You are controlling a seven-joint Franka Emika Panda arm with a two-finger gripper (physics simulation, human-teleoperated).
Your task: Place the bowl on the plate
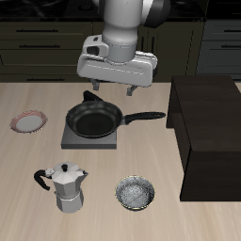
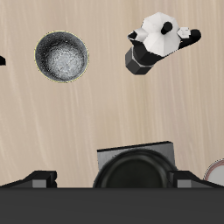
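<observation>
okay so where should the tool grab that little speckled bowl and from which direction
Take the bowl by its thin dark rim, probably coming straight down with one finger inside and one outside. It sits upright and open near the table's front edge, apart from the moka pot.

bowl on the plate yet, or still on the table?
On the table. The bowl sits near the front edge; the plate lies apart, empty, beside the frying pan.

setting: a simulated kitchen. indicators: a pale wood-grain counter [image 1: 28,198] carrying cookware, namely a black frying pan [image 1: 94,120] seated on a square grey burner slab [image 1: 75,141], a metal moka pot [image 1: 66,186], a speckled bowl [image 1: 136,193] and a red-rimmed plate [image 1: 28,121]. dark cabinets with drawer fronts [image 1: 38,42] line the back wall.
</observation>
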